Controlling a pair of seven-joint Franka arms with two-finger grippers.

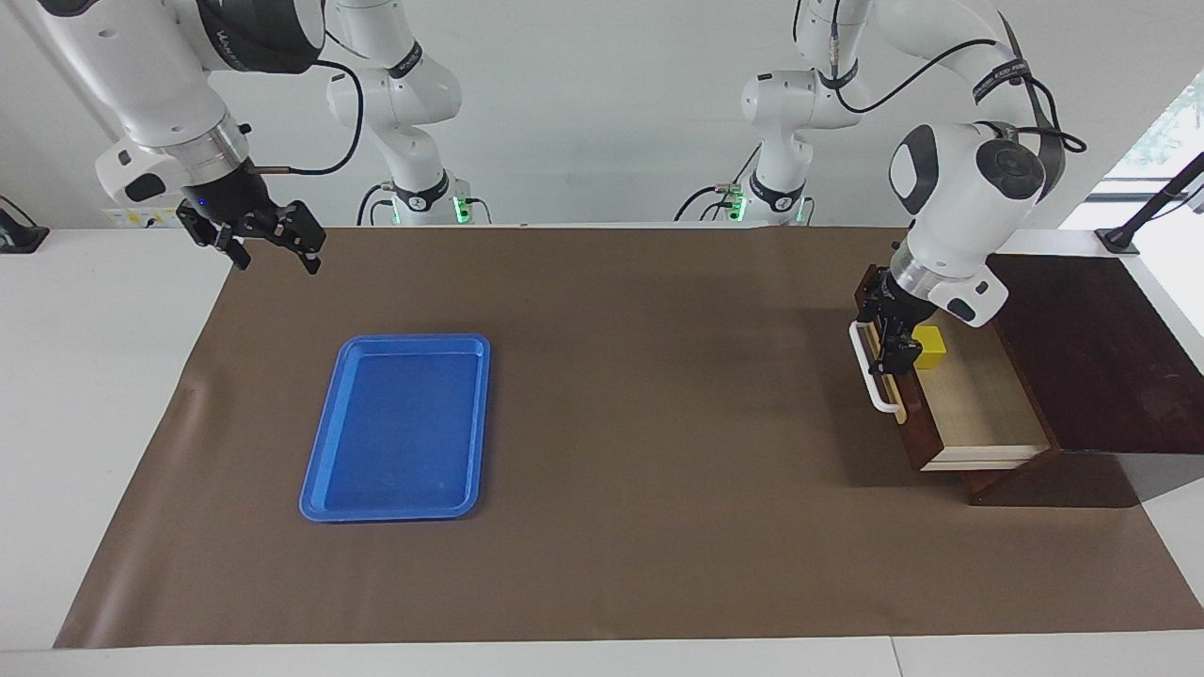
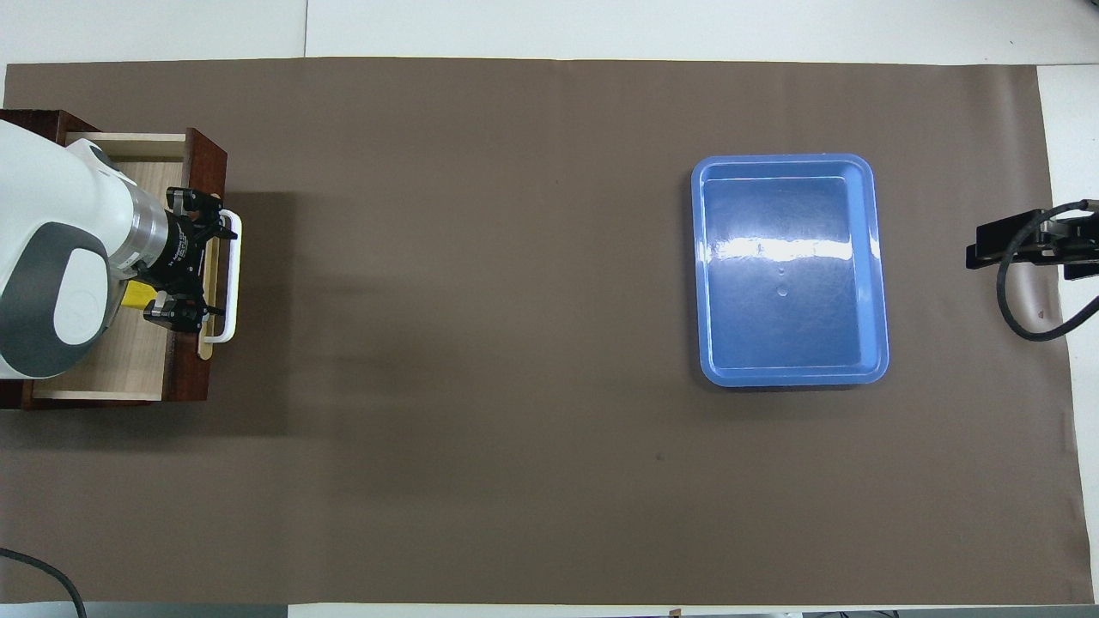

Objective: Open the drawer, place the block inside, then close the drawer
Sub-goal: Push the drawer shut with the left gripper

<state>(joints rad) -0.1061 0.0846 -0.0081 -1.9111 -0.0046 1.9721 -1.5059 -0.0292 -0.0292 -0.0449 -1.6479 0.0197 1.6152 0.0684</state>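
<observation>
Facing view puts your working arm at the right of the frame: the left gripper [image 1: 895, 346] sits low at the front panel of the drawer [image 1: 978, 400], fingers spread and empty, lined up along the panel just inside the white handle [image 1: 870, 376]. The drawer stands pulled out, and the block [image 1: 930, 347] already rests on its pale floor, near the middle of the front panel, close to your fingers. So the step in hand looks like the closing push.

Before you push, check that neither finger touches the block. Press on the middle of the panel, straight along the drawer's travel into the dark box [image 1: 1096, 353]; an off-centre push may skew it. Move slowly, so the block doesn't slide.

At upper left, the right gripper [image 1: 268, 240] hangs with fingers apart above the table edge, waiting, well away from the blue tray [image 1: 400, 428].
</observation>
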